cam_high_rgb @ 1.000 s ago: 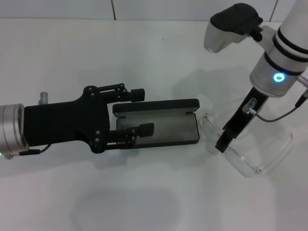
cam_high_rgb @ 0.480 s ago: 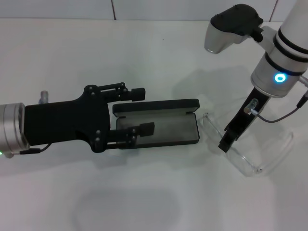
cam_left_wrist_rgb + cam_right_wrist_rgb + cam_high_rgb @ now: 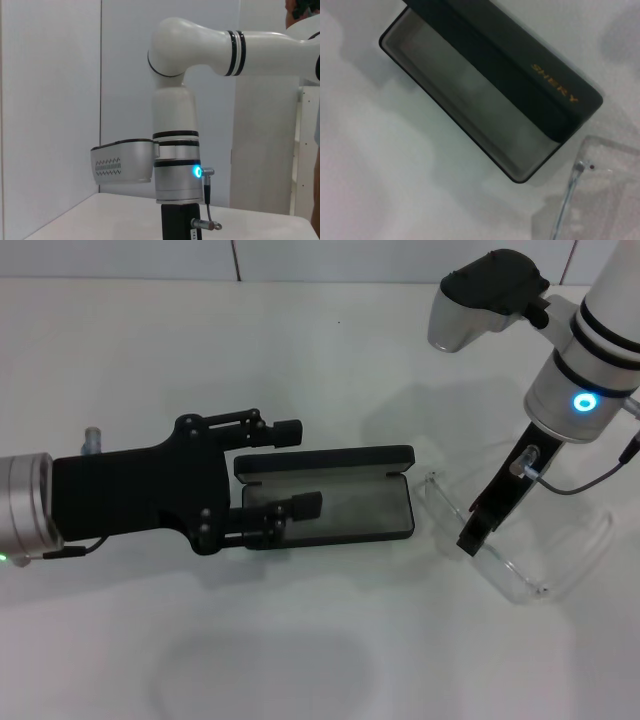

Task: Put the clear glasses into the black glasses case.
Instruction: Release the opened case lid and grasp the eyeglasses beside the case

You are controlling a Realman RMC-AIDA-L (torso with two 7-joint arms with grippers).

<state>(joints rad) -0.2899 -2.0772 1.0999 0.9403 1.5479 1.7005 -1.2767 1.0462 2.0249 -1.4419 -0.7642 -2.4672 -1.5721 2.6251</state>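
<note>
Right gripper [image 3: 470, 540] is down on the front rim of the clear glasses [image 3: 520, 550], which lie on the table [image 3: 300, 340] just beside the open end of the black glasses case [image 3: 340, 505]; its fingers come down to one narrow dark tip at the lens edge, and whether they are pinching the plastic or only touching it cannot be told. Left gripper [image 3: 298, 470] reaches in level from the other side with fingers wide apart, one finger [image 3: 290, 432] above the raised lid, the other [image 3: 305, 506] over the grey-lined tray; it hovers well above the case, not touching it. Case stands open, lid upright along the far edge, tray empty, orange lettering legible on the lid in the right wrist view. Judged step: acquiring the glasses, transfer not begun. Next move calls for a secure hold on the thin, slippery frame, a lift clear of the case wall, then a turn so the lens runs along the tray's length, since the glasses look roughly as wide as the case; the long arms lie spread and may snag the rim. Surface: plain white tabletop, matte. Room: pale tiled wall behind; the left wrist view shows the right arm against pale wall panels.
</note>
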